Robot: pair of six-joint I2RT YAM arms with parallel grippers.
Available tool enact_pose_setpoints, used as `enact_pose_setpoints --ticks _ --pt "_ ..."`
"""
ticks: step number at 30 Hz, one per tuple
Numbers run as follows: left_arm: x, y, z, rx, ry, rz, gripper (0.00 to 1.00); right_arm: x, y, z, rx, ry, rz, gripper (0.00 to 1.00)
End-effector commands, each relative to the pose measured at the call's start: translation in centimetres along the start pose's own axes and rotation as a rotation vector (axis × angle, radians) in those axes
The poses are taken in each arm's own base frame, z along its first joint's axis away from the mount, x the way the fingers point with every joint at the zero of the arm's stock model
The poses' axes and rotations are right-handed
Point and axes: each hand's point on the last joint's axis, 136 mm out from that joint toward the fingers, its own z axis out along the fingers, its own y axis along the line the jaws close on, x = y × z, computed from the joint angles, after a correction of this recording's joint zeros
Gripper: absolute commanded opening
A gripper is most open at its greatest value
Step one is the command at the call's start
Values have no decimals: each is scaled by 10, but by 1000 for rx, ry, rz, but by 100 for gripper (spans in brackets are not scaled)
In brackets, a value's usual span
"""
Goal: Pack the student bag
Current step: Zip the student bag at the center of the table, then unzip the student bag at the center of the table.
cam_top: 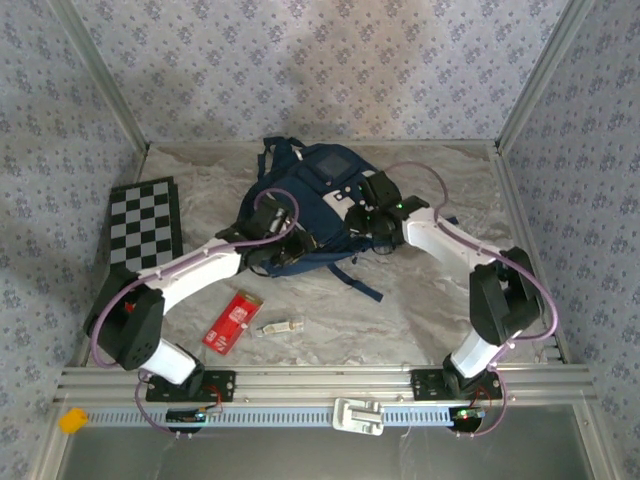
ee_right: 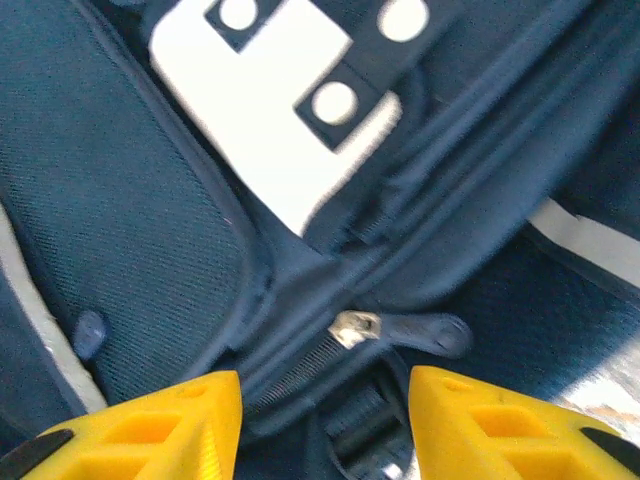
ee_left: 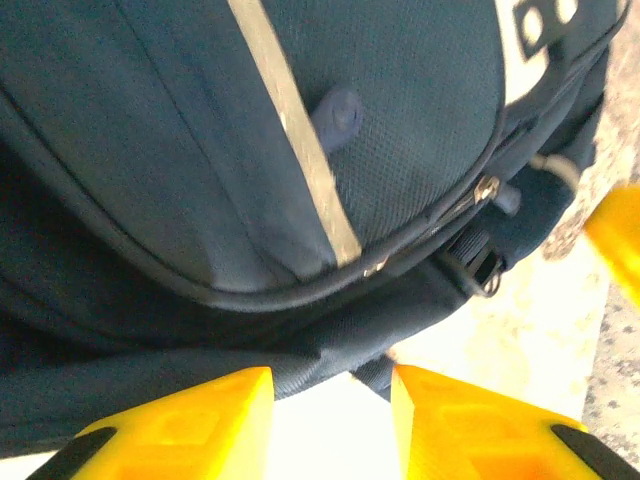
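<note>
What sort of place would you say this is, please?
Likely a robot-lab test cell: patterned walls on an aluminium frame, a checkerboard board, and a left arm and right arm bolted to a rail.

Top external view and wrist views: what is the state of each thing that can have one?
Large navy blue fabric student bag: lying on the marble-patterned table, front up.
Left end effector: open, empty, at the bag's edge.
Right end effector: open, empty, over the bag's silver zipper slider.
Flat red packet: lying on the table, outside the bag.
</note>
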Motion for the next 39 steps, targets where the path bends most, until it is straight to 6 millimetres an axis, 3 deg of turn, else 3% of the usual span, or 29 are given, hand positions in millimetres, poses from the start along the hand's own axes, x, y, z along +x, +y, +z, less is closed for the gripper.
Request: enact_pose_setpoints --ticks 1,6,15,19,22,31,39 --pt "-7 -8 2 0 -54 -5 35 -9 19 7 -68 29 -20 50" --pt "-3 12 11 -64 -50 -8 33 -11 36 30 -113 81 -53 51" --pt "3 27 13 -101 -39 -5 30 -10 36 58 -111 140 -145 49" --pt "10 30 15 -89 -18 -7 30 -3 32 71 -103 176 -150 42" --pt "11 43 18 -122 -10 -20 30 -2 31 75 -114 178 -149 35" --pt "4 61 16 -147 -16 -28 29 -9 33 62 -134 123 -136 6" --pt "-19 80 10 -176 -63 -47 28 -19 35 30 -180 48 -104 0"
